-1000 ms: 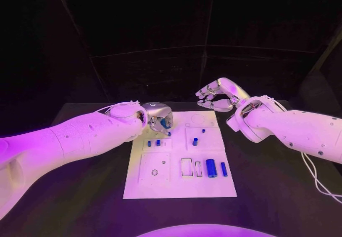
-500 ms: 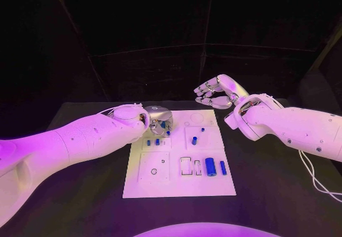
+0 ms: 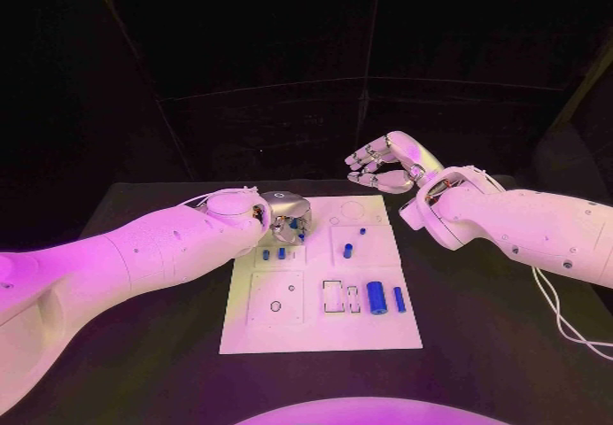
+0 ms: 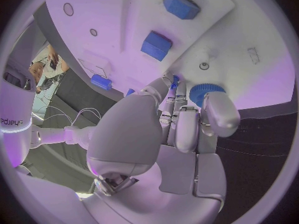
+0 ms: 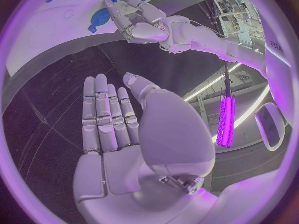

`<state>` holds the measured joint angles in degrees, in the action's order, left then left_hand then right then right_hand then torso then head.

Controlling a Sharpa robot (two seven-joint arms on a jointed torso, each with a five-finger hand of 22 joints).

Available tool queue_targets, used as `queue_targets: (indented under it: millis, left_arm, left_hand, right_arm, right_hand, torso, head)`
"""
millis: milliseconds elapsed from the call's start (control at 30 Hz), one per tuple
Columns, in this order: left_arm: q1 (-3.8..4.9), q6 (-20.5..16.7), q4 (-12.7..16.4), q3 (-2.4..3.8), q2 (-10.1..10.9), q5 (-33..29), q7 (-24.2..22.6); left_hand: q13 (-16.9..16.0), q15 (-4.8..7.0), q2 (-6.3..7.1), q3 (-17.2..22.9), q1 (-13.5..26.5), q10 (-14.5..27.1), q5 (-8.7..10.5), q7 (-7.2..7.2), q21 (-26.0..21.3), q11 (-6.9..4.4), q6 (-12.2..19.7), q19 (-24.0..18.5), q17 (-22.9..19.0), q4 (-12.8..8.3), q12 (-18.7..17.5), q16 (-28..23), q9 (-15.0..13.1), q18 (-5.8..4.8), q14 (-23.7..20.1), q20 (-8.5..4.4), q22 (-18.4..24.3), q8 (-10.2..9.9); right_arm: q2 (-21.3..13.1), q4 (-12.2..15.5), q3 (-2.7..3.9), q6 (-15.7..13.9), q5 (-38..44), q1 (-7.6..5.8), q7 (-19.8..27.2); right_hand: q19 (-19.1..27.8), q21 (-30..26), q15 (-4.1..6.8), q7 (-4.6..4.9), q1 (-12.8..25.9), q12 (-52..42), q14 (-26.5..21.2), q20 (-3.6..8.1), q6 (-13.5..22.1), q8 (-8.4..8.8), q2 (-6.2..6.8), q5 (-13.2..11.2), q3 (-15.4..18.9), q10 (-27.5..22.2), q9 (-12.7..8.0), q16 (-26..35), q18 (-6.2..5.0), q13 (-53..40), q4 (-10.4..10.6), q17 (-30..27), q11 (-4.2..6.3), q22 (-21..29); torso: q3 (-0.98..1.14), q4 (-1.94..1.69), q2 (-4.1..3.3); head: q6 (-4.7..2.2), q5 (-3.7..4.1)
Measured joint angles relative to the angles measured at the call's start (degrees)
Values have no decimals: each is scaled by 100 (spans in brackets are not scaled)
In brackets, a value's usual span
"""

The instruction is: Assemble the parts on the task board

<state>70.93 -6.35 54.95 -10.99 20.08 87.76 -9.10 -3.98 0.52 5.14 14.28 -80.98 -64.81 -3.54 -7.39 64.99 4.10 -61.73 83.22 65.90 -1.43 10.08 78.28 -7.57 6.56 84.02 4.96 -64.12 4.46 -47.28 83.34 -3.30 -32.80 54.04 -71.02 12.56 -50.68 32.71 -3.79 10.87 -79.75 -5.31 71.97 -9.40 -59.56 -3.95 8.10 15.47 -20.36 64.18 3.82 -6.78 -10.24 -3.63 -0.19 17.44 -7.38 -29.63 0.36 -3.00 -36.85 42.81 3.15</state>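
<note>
Small blue ridged knob (image 4: 204,92): looks light, stiff, grippy at its rim; best taken by the sides. It is pinched in the left hand (image 3: 286,219), low over the white board's (image 3: 322,332) far-left corner, possibly touching it. Right hand (image 3: 386,168) spread, empty, above the far edge.

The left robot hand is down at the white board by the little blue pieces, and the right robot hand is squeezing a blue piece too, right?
Not quite. The left robot hand is at the white board among the blue pieces, but the right robot hand holds nothing. The right wrist view shows its fingers stretched out flat and bare, above the dark table beyond the board.
</note>
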Motion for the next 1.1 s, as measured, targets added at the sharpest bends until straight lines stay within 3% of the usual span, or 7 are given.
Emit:
queue_targets:
  millis: [433,667,867,900,1100]
  left_arm:
    - [-14,1,-116,13,-86,3,2]
    - [-17,0,-177,18,-97,9,12]
    - [-28,-59,-165,17,-81,20,9]
    - [-30,-77,-155,16,-73,22,4]
    - [-57,-230,-31,10,15,30,-43]
  left_hand:
    - [-7,8,-3,250,4,-126,1,-8,58,-19,-53,0,-38,-62,-76,0,33,2,-8,0,-86,-23]
    - [3,8,-3,443,4,-133,0,-8,92,-11,-54,0,-61,-127,-142,23,69,3,-8,0,-136,-46]
    - [-36,23,-3,766,4,-420,1,-9,169,-35,-218,18,-61,-246,-143,50,71,6,7,-18,-217,-46]
    - [-45,33,-3,797,4,-442,1,-18,202,-55,-248,18,-61,-278,-144,50,71,-58,11,-18,-238,-38]
    - [-71,50,36,1017,43,-640,6,-6,292,-86,-382,45,-90,-387,-164,72,72,-60,-7,-45,-352,1]
  right_arm:
    - [25,-10,0,37,-10,-10,-2]
    - [24,-12,1,59,-13,-16,-6]
    - [23,-13,1,73,-16,-17,-6]
    - [23,-14,1,74,-16,-17,-6]
    - [25,-25,1,85,-21,-17,-5]
  right_hand:
    - [0,-11,-20,0,6,0,21,0,0,0,-6,0,0,0,0,30,0,-1,0,-19,0,11]
    - [0,-11,-20,0,6,0,21,0,0,0,-6,0,0,0,0,30,0,-1,0,-35,0,21]
    - [-1,-11,-20,0,6,0,21,0,0,0,-6,0,0,0,0,30,0,-1,0,-34,0,21]
    - [-13,-37,-20,0,7,0,21,-13,0,0,-7,0,0,0,0,53,0,-1,0,-43,0,27]
    - [-22,-48,-20,0,36,0,21,-21,0,0,-36,0,-1,0,0,67,0,-1,1,-58,0,38]
  torso:
    - [2,-1,0]
    - [2,-9,3]
    - [2,-10,3]
    - [2,-12,3]
    - [0,-19,4]
  head:
    - [35,15]
    - [18,17]
    - [17,7]
    - [19,6]
    - [28,8]
